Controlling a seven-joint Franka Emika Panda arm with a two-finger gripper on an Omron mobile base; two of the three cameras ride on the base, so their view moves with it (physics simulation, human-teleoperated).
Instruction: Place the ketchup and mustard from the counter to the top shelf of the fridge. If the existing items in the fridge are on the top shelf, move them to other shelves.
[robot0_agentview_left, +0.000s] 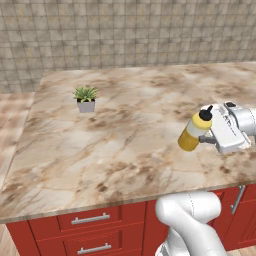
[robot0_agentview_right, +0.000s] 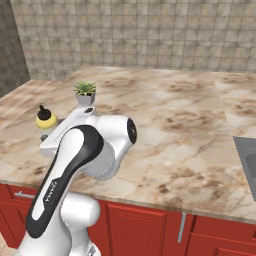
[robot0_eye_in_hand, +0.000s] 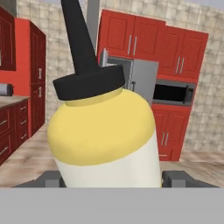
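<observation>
The mustard (robot0_agentview_left: 195, 132) hangs at the right of the left base view, lifted clear above the desk (robot0_agentview_left: 125, 135) and leaning slightly, its dark nozzle up; in the right base view it peeks out at the left edge behind the arm's white body, and the hand view has it close up between the two finger tips at the bottom corners. The fingers (robot0_eye_in_hand: 175, 178) are spread about as wide as the bottle and appear clamped on its lower body, one on each side, so the gripper (robot0_agentview_left: 206, 139) is grasping the mustard. The risk, as I judge it, is a slip: the bottle is smooth and rounded, held low on its belly, so a fast swing toward the fridge could tilt it or let it drop onto the desk. A small potted plant (robot0_agentview_left: 85, 99) stands at upper left, well apart from the bottle.
</observation>
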